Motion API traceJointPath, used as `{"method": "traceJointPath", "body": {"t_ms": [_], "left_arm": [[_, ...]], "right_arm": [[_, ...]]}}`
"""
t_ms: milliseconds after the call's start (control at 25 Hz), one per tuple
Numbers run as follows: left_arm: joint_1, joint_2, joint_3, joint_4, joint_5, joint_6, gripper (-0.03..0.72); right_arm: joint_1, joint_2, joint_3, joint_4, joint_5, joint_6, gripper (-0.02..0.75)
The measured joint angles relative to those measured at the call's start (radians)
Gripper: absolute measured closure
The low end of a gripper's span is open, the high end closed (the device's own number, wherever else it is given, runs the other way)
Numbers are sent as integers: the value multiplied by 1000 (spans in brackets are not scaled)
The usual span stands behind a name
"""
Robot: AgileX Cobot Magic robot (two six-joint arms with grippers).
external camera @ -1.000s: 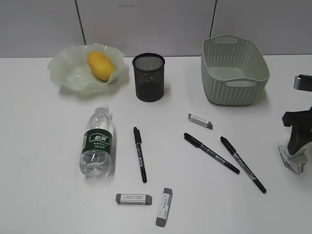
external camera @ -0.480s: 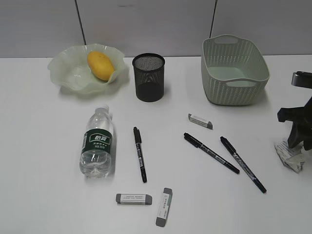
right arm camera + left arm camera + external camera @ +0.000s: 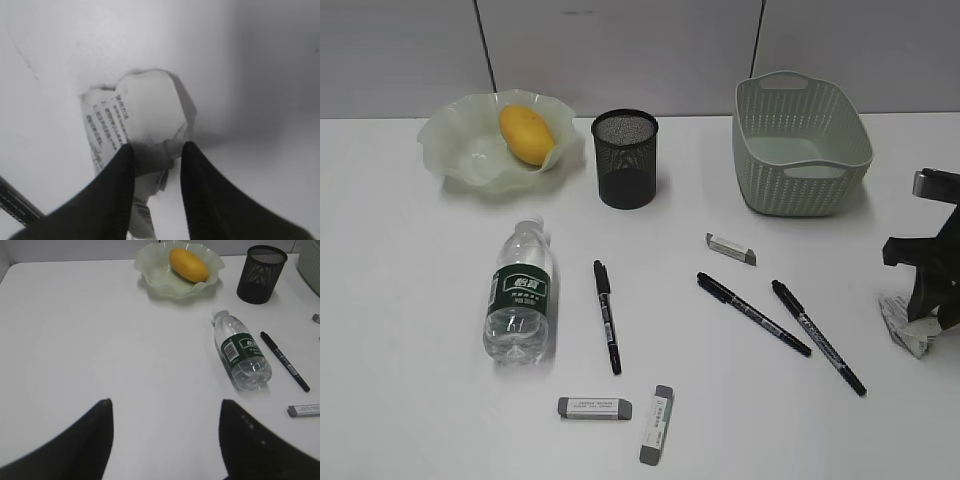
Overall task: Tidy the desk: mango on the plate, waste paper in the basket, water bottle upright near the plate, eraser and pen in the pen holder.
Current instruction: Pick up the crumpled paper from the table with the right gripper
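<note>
Two black fingers of the right gripper (image 3: 156, 152) pinch the waste paper (image 3: 145, 117) at the desk's (image 3: 410, 300) right edge. Left gripper (image 3: 165, 430) hangs wide apart over bare desk near the left edge.

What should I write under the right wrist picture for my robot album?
Right gripper pinching the crumpled waste paper between its black fingers on the white desk.

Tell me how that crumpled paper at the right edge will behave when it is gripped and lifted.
The waste paper is a loose, creased wad, so it probably crushes further between the right gripper fingers rather than resisting. It looks very light and unlikely to slip by weight. Its folded flaps hang unevenly, so a pinch on one flap alone might let it unfold or dangle on the way to the basket.
</note>
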Motion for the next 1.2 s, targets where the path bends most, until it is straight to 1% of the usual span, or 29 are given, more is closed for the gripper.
{"method": "traceJointPath", "body": {"t_ms": [40, 80, 200, 240, 280, 480, 800, 960, 1000, 1040, 1080, 1120, 1200], "left_arm": [[0, 0, 0, 0, 0, 0, 188], [0, 0, 0, 0, 0, 0, 191], [0, 0, 0, 0, -1, 0, 200], [0, 0, 0, 0, -1, 0, 202], [0, 0, 0, 0, -1, 0, 202], [0, 0, 0, 0, -1, 0, 206], [0, 0, 0, 0, -1, 0, 209], [0, 0, 0, 0, -1, 0, 209], [0, 0, 0, 0, -1, 0, 209], [0, 0, 0, 0, -1, 0, 209], [0, 0, 0, 0, -2, 0, 209], [0, 0, 0, 0, -2, 0, 209], [0, 0, 0, 0, -2, 0, 209]], "right_arm": [[0, 0, 0, 0, 0, 0, 489], [0, -1, 0, 0, 0, 0, 517], [0, -3, 0, 0, 0, 0, 675], [0, -4, 0, 0, 0, -1, 711], [0, -5, 0, 0, 0, -1, 724], [0, -66, 0, -2, 2, -19, 724], [0, -308, 0, -1, -32, -46, 724], [0, -344, -2, 0, 20, -90, 716], [0, -341, -2, 0, 44, -97, 679], [0, -337, -2, 3, 70, -103, 624], [0, -332, -2, 8, 90, -110, 532], [0, -325, -2, 12, 105, -119, 423], [0, -307, -2, 27, 126, -119, 246]]}}
